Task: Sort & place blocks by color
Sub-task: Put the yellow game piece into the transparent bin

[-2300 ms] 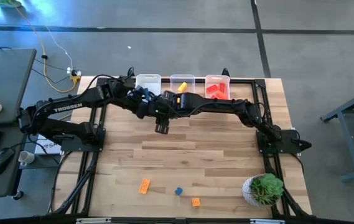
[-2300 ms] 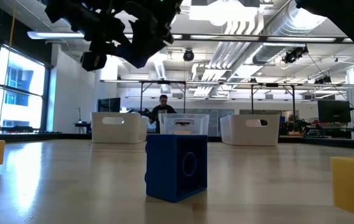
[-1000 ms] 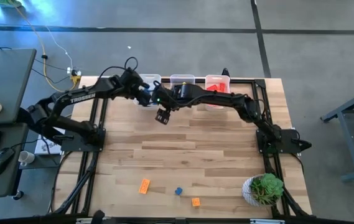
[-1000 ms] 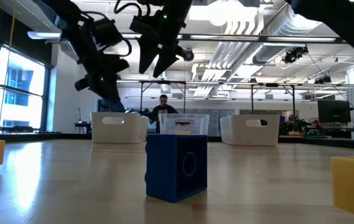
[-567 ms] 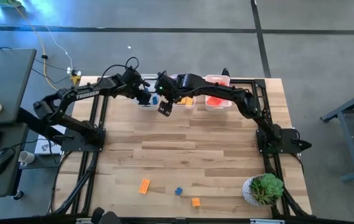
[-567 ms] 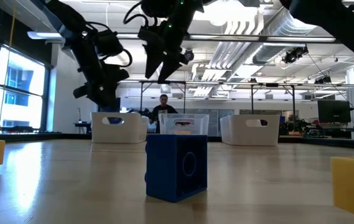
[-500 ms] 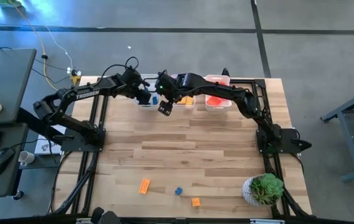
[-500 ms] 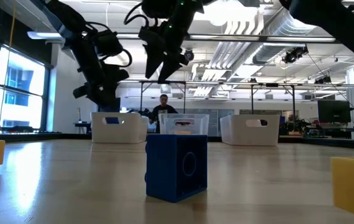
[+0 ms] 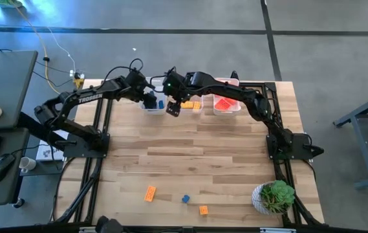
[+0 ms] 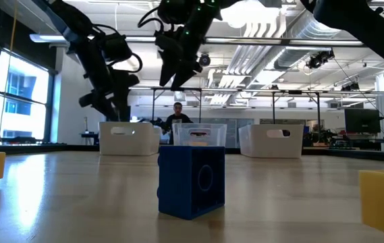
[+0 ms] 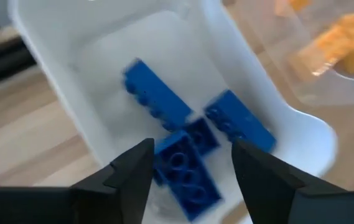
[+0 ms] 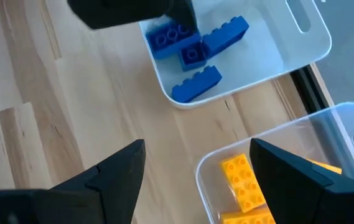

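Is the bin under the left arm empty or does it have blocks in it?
Not empty. The left wrist view shows the white bin holding four blue blocks; the right wrist view shows the same.

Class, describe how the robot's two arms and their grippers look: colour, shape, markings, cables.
Both arms are black, slim and jointed. The left arm carries white TROSSEN lettering and a looping black cable. The right arm shows a small green light. Each gripper has two flat, dark, tapering fingers.

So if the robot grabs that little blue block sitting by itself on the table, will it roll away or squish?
Probably neither. The blue block has flat sides and sits square on the table, so it should slide, not roll. It looks like hard plastic, so likely stiff, not squishy. Being small, it is probably light and could skid if only nudged.
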`<state>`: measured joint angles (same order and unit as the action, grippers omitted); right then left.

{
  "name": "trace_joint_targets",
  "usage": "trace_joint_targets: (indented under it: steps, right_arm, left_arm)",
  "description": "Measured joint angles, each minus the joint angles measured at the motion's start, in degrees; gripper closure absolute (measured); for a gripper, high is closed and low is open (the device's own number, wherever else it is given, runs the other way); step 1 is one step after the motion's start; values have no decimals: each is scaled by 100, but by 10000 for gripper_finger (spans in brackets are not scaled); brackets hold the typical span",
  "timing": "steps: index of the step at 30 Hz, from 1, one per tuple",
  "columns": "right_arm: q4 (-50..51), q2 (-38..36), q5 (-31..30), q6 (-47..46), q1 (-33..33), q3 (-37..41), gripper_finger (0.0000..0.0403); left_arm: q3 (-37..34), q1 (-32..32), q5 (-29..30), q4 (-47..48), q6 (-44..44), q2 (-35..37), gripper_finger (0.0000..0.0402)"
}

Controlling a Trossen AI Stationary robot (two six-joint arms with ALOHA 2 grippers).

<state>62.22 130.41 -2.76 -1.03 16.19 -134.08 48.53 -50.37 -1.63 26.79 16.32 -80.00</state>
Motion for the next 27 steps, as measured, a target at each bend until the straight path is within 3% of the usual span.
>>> trace_joint_targets:
  steps: [9,18,27]
  right_arm:
    - [4,0,59,-292,-9,0,128]
    - [323,2,1186,-1038,-59,0,128]
    - [1016,4,1307,-1528,-475,0,128]
  left_arm:
    - [4,7,-1018,80,312,434,197]
    - [7,254,-1019,929,575,1367,198]
    - [7,933,-986,1359,721,2261,197]
